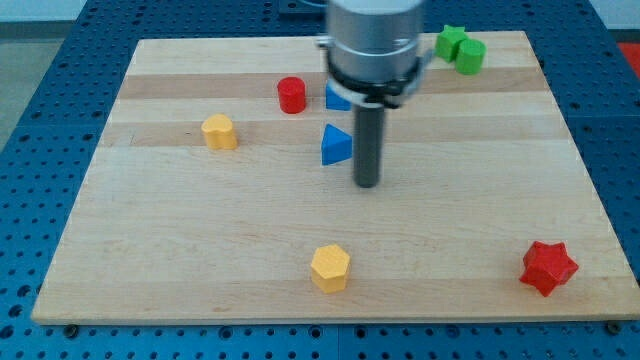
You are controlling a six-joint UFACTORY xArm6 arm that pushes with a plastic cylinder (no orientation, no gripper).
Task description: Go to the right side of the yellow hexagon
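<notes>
The yellow hexagon (330,267) lies near the view's bottom edge of the wooden board, a little left of centre. My tip (367,183) is on the board above and slightly right of it, well apart from it. The tip sits just right of a blue triangle (336,145). A second yellow block (219,131), rounded in shape, lies at the view's left.
A red cylinder (291,95) and a blue block (337,97), partly hidden by the arm, lie near the view's top. Two green blocks (461,48) sit at the top right. A red star (548,267) lies at the bottom right. The board edge (330,318) runs below the hexagon.
</notes>
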